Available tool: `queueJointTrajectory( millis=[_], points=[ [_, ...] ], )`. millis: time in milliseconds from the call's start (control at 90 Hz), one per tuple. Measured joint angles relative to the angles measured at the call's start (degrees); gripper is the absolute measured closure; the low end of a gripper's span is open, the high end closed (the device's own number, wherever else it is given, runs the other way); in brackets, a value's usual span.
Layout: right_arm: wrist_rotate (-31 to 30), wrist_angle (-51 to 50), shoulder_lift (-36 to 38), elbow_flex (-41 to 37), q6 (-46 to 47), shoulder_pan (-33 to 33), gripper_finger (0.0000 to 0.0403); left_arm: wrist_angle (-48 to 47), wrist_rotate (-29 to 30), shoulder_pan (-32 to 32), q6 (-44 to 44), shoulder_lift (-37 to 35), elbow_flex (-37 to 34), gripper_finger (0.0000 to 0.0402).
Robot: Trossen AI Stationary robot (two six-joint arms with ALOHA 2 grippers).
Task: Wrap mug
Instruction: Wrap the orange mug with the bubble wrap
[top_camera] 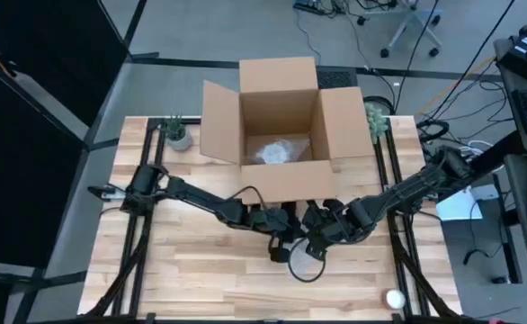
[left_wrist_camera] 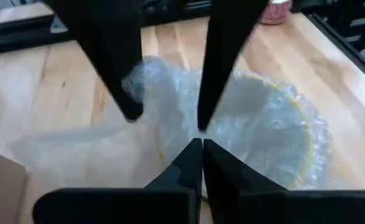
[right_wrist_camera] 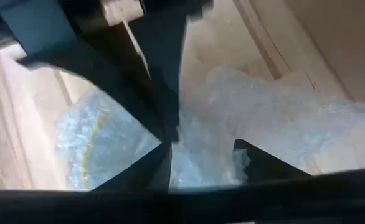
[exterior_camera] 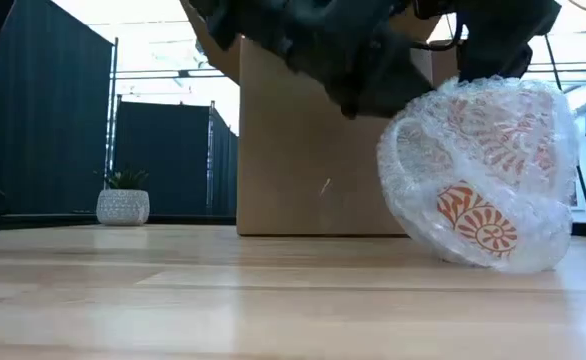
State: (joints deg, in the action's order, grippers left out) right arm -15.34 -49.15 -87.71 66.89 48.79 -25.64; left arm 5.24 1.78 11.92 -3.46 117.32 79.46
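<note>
Bubble-wrapped mug (exterior_camera: 483,175) tilted on table (exterior_camera: 173,300), below both claws. Left claw (left_wrist_camera: 201,146) closed, empty; right claw (right_wrist_camera: 201,149) parted over wrap.

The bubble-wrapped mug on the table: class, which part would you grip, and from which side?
Probably the handle, reached from the side facing the potted plant. The bubble-wrapped mug sits tilted on the table, its handle loop covered by the rounded, slippery wrap; both arms crowd it from above.
</note>
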Motion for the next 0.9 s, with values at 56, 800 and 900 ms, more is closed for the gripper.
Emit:
queueJointTrajectory(
  millis=[56, 800, 900],
  points=[
    [0.23, -0.98, 0.2, 0.0, 0.01, -0.3, 0.0243, 0.53, -0.02, 0.0, 0.0, 0.11, 0.02, 0.04],
    [-15.22, -5.19, 8.31, -9.67, 13.95, -4.4, 0.0243, 0.48, -0.24, 0.04, 0.02, 0.15, -0.04, 0.04],
    [-14.67, 5.23, 8.27, -15.32, 13.92, -4.42, 0.0243, 0.46, -0.24, 0.04, 0.02, 0.15, -0.07, 0.04]
  ],
)
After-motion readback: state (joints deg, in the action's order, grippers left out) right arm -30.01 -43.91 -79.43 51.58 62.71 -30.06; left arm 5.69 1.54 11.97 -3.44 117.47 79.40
